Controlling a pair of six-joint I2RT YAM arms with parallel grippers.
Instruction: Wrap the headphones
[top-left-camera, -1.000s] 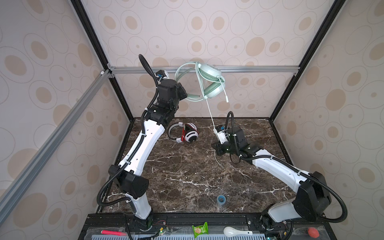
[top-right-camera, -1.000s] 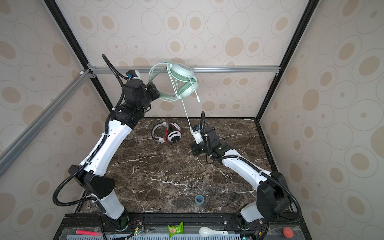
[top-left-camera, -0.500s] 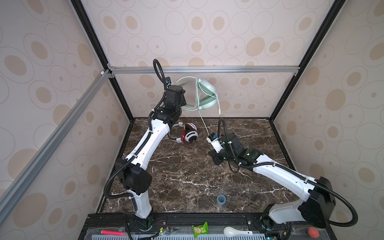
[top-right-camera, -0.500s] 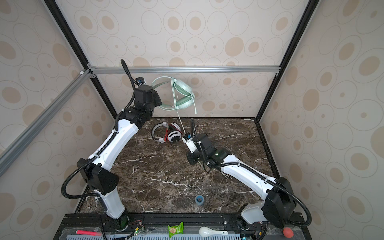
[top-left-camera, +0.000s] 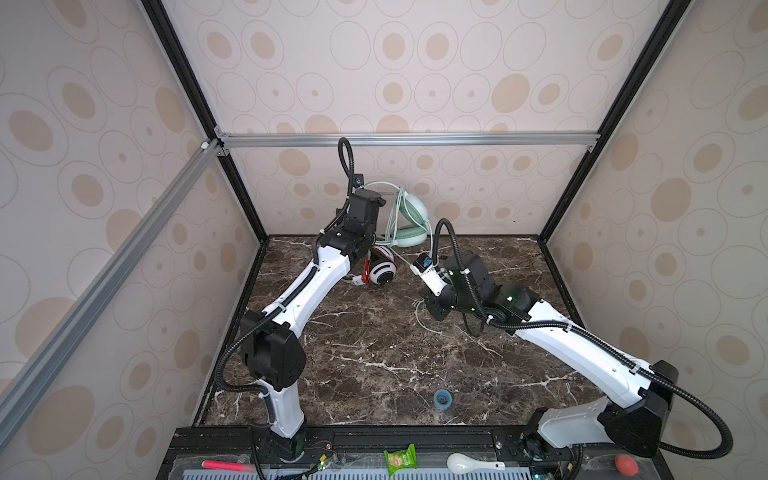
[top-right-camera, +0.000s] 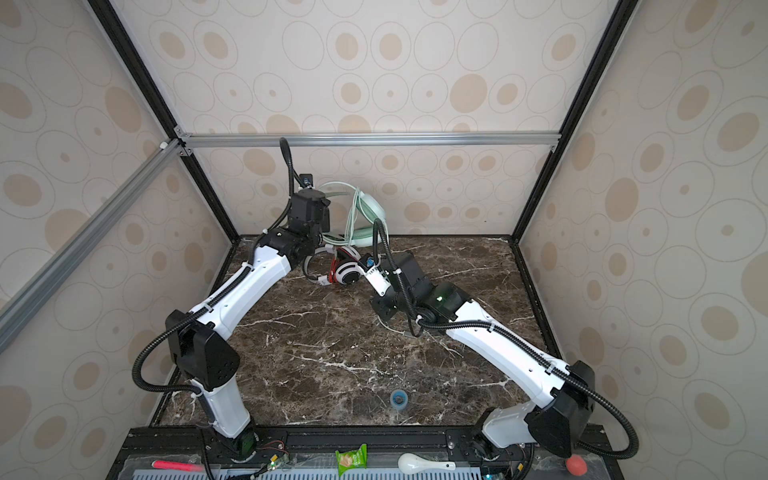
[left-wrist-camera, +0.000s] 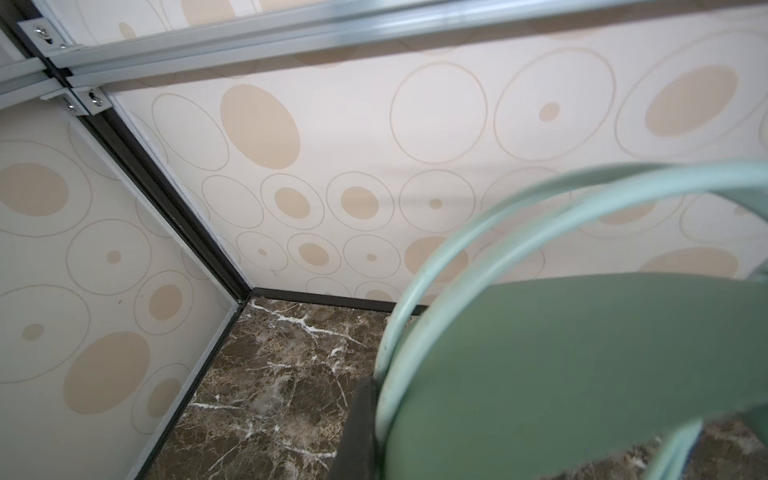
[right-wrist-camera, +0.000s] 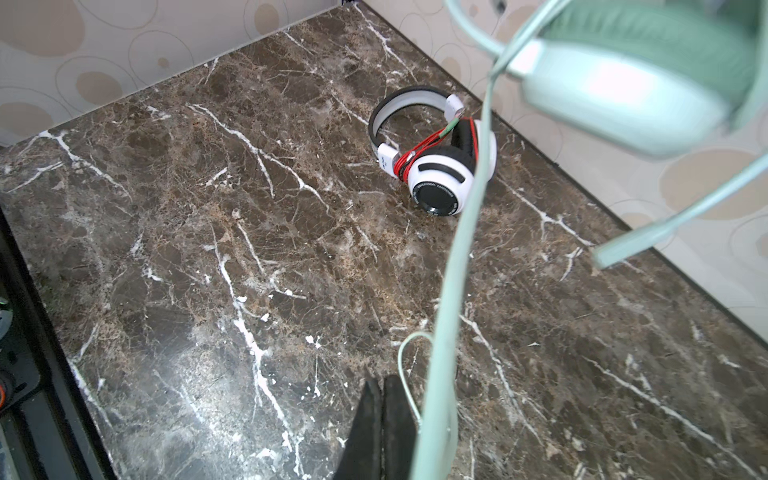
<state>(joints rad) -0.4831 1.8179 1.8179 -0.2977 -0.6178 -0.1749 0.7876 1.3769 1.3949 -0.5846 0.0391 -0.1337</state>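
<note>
The mint green headphones hang upright near the back wall, well above the table, with several turns of their cord around them. My left gripper is shut on their headband, which fills the left wrist view. Their mint cord runs down to my right gripper, which is high over the marble and shut, with the cord coming out beside its fingers. The cord's loose end lies on the table. The white headphones, wound with a red cord, lie at the back of the table under my left arm.
A small blue tape roll sits near the table's front edge. On the front ledge lie a pink marker, a green packet, a white spoon and a red ball. An aluminium crossbar spans the back wall.
My left arm has brought the mint green headphones down from crossbar height to a height still well above the table's back. My right gripper has moved up, and the cord's end now lies on the marble.
</note>
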